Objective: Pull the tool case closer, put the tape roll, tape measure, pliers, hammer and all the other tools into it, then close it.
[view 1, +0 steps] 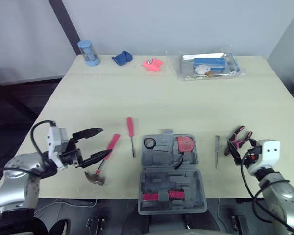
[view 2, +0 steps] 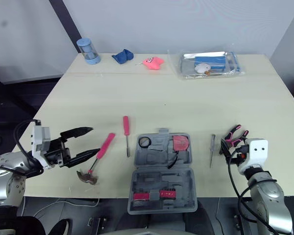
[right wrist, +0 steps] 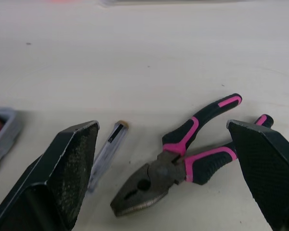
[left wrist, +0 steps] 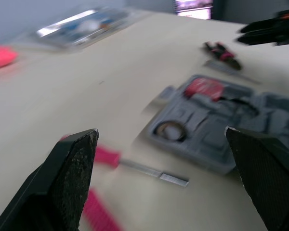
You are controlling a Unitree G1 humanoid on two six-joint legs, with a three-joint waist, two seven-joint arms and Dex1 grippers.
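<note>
hammer point(view 1: 111, 143) left of case point(view 1: 172, 177), pliers point(view 1: 236, 138) right

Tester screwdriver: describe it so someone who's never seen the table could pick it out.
Start at the open grey tool case at the table's near edge. On the robot's right of it, between the case and the pink-and-black pliers, lies the tester screwdriver. It is pale and pen-thin with no pink, unlike the pink-handled screwdriver on the case's other side.
</note>
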